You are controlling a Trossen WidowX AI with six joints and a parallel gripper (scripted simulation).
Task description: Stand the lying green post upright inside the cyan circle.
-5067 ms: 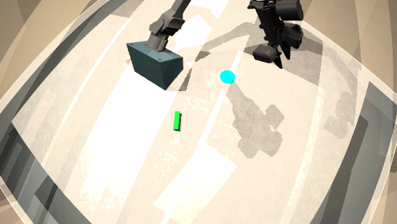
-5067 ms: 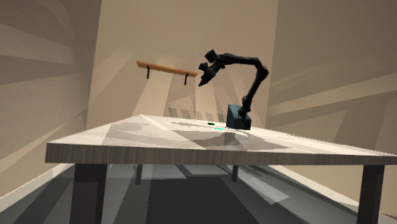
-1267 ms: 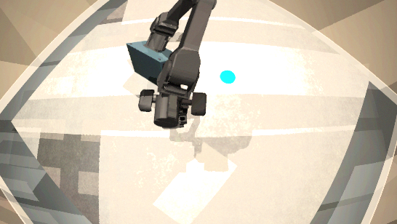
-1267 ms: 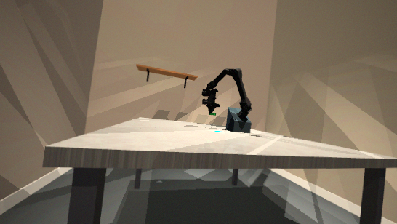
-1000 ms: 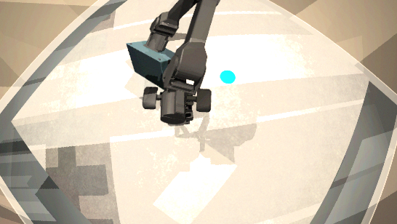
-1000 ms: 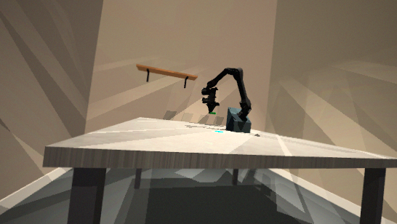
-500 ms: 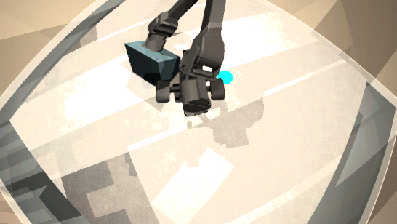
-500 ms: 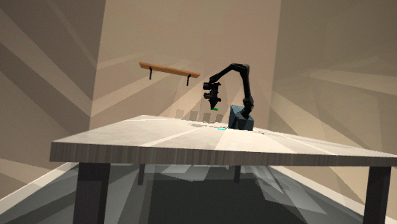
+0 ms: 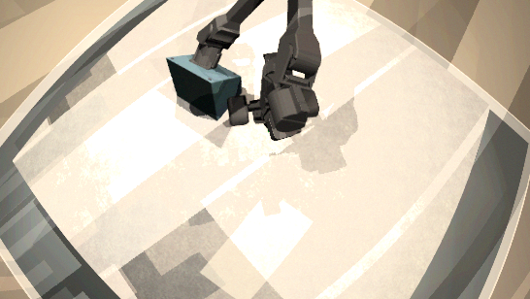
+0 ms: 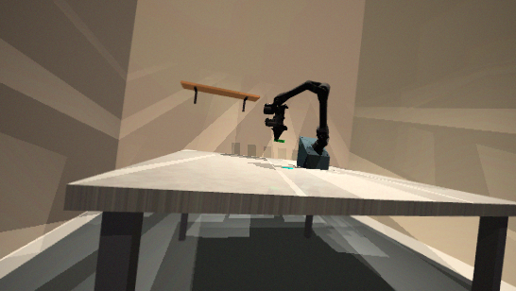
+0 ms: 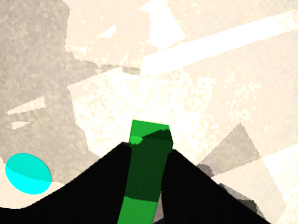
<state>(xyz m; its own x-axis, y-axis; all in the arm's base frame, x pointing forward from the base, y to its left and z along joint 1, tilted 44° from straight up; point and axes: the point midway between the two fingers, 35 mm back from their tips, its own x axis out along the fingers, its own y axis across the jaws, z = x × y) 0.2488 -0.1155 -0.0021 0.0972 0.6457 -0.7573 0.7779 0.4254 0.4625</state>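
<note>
The green post (image 10: 282, 141) (image 11: 138, 211) is held lying roughly level, clear above the table. My gripper (image 10: 278, 139) (image 11: 146, 154) is shut on it, with a dark finger on each side of the post in the wrist view. The cyan circle (image 10: 287, 167) (image 11: 28, 173) lies flat on the table, below the post in the exterior view and at the lower left in the wrist view. Nothing stands on the circle. In the top view the arm hides the post, the fingertips and the circle.
The arm's teal base block (image 9: 195, 93) (image 10: 309, 150) stands on the table (image 9: 388, 160) (image 10: 203, 177) near the gripper. An orange wall shelf (image 10: 219, 91) hangs behind, higher than the gripper. Shadows of the arm fall on the table.
</note>
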